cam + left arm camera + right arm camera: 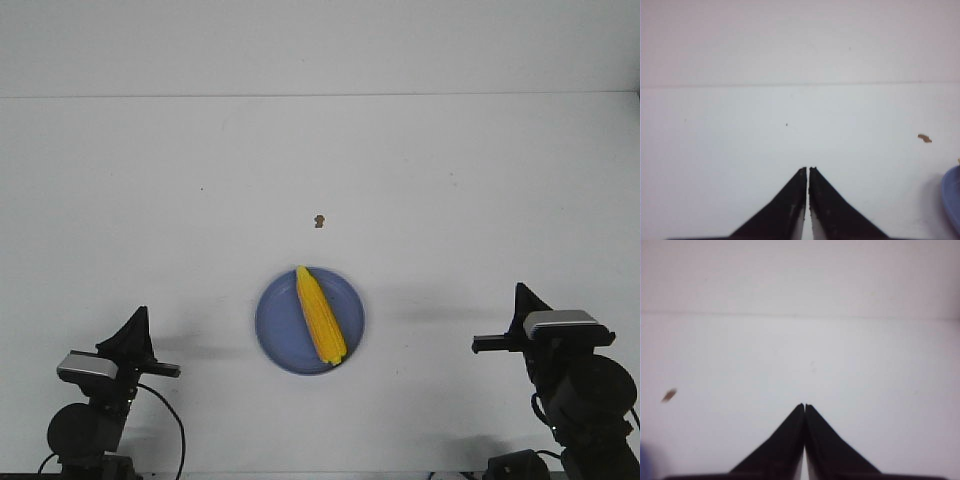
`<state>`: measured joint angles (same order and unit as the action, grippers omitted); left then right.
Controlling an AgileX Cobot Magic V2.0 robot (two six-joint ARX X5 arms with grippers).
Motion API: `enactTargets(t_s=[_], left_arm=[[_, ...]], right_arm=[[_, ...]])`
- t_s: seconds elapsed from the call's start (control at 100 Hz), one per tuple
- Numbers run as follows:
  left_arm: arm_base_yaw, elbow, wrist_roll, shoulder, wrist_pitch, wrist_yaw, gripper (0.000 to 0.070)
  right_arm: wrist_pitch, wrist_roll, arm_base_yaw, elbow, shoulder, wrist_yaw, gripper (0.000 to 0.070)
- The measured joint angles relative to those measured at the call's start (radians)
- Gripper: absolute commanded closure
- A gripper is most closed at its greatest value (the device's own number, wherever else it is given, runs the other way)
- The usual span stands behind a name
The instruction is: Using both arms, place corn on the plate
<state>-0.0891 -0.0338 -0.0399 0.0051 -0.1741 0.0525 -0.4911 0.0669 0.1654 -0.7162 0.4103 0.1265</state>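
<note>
One corn (320, 315) cob, one plate (275, 325), one small brown speck (318, 221) and two arms make up the scene. The plate, round and periwinkle blue, holds the single yellow cob, which lies at a slant across its middle, its pointed tip at the far rim and its thick end at the near rim toward the right arm's side. The speck sits on the bare surface beyond the plate, apart from it. The left gripper (140, 318) is well off to the plate's left and the right gripper (520, 295) well off to its right, both on the near side of the table (150, 180). In each wrist view the two black fingers meet at their tips, so the left gripper (808, 170) and the right gripper (804, 406) are both closed with nothing between them. The table is plain white and matte, and beyond its far edge, behind the plate, is a pale, unmarked wall (320, 45).
</note>
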Motion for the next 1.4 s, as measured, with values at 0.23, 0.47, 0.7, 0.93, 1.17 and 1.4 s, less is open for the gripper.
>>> enactTargets(t_s=[0.23,0.47,0.7,0.93,1.17,1.4], left_arm=[[0.0,0.0,0.0,0.0,0.0,0.0,0.0693],[0.0,0.0,0.0,0.0,0.001,0.0,0.0693],[0.0,0.0,0.0,0.0,0.002,0.001,0.0689],[0.0,0.0,0.0,0.0,0.002,0.0,0.0689],[0.0,0.0,0.0,0.0,0.002,0.0,0.0689],[0.0,0.0,0.0,0.0,0.002,0.0,0.0689]], right_arm=[[0.26,-0.007,-0.062,0.205,-0.175,-0.026,0.07],[0.35,-0.009,-0.116,0.414,-0.377,-0.048,0.07],[0.383,-0.012,-0.179,0.504,-0.406,-0.09,0.07],[0.49,-0.011,-0.213,0.584,-0.406,-0.108,0.07],[0.565,-0.011,-0.213,0.671,-0.406,-0.128,0.07],[0.61,-0.006,-0.213,0.701,-0.406,-0.128,0.07]])
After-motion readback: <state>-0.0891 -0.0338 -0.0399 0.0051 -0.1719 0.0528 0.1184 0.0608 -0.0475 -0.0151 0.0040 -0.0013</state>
